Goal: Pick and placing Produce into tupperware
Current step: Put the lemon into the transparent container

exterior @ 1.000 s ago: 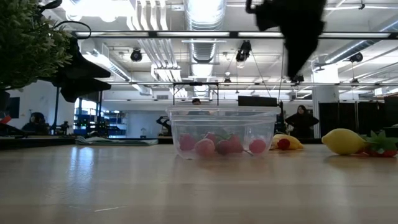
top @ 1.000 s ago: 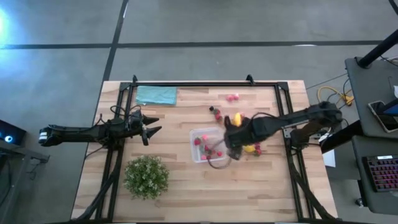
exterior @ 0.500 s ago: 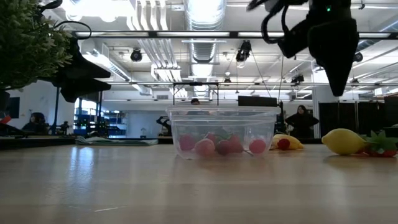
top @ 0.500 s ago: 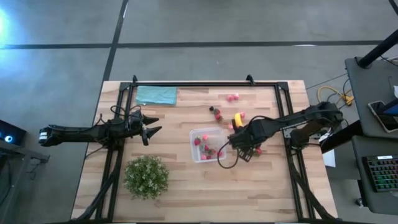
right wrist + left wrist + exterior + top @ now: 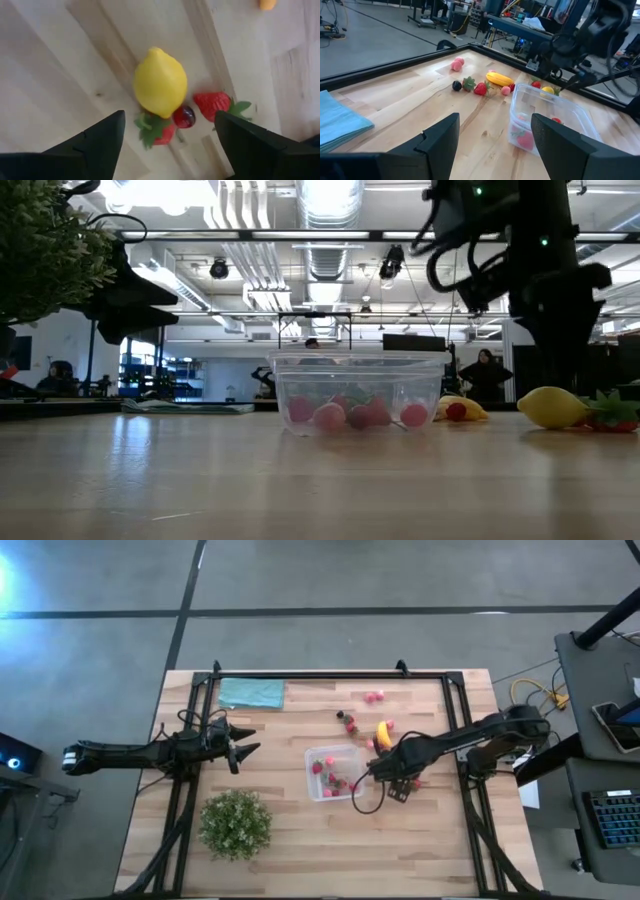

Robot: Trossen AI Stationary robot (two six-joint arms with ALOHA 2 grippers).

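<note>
From above, my right jaws (image 5: pixel 392 780) hang just beside the tupperware (image 5: pixel 331 772), over fruit on the counter (image 5: pixel 290 830); my left jaws (image 5: pixel 236 752) wait spread, well apart. At table height, the lemon (image 5: pixel 551 407) sits beside the tub. My right wrist shows jaws spread over it: smooth, rounded, likely light and slippery, so I'd pinch its middle.

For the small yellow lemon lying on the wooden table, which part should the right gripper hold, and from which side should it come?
Probably from straight above, closing across the middle of the small yellow lemon, its short width. The open right gripper hangs over it already, and its pointed ends would likely slip. Two red strawberries and a dark round berry crowd one end, so keep the fingers off that end.
</note>
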